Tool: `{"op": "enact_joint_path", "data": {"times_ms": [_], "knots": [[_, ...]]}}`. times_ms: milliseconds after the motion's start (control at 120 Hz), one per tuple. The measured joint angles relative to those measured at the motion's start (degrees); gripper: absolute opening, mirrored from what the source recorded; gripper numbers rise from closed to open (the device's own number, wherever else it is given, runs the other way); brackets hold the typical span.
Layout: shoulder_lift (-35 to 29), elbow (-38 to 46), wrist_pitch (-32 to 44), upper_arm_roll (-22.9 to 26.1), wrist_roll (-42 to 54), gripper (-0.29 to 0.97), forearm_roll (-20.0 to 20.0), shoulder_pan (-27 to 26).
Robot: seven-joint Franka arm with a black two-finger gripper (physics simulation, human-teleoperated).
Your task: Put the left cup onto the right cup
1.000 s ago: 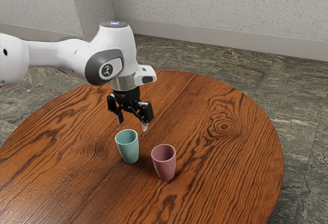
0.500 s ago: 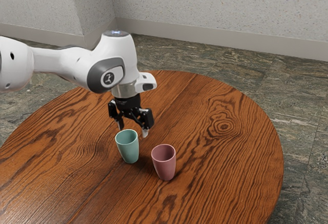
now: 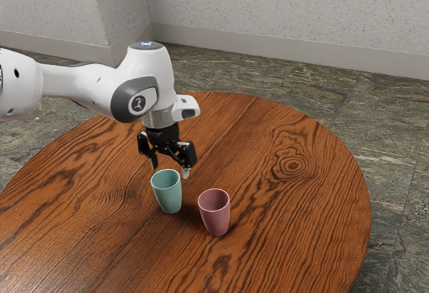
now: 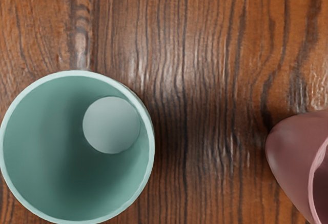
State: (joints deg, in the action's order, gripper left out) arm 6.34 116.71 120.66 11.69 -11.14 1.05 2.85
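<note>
A teal cup (image 3: 167, 191) stands upright on the round wooden table (image 3: 288, 172), toward the exterior view's left. A pink cup (image 3: 214, 211) stands upright beside it, a short gap to its right and slightly nearer the camera. My black gripper (image 3: 169, 167) hangs open just above the teal cup's far rim, fingers pointing down with nothing between them. In the wrist view I look straight down into the empty teal cup (image 4: 77, 144), with the pink cup (image 4: 302, 162) off to one side of it.
The table's edge (image 3: 365, 192) curves round at the exterior view's right, with stone floor (image 3: 395, 119) beyond. My white arm (image 3: 80, 85) reaches in from the exterior view's left. A grey wall (image 3: 281, 5) runs along the back.
My hand has sunk a little and shifted slightly left, hovering just above the teal cup's rim. Both cups stand where they were. The fingers remain open.
</note>
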Motion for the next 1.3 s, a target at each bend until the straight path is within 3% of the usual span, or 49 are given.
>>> {"op": "enact_joint_path", "data": {"times_ms": [1300], "knots": [[4.7,-0.2,4.1,0.0,2.4,0.68,0.7,1.0]]}}
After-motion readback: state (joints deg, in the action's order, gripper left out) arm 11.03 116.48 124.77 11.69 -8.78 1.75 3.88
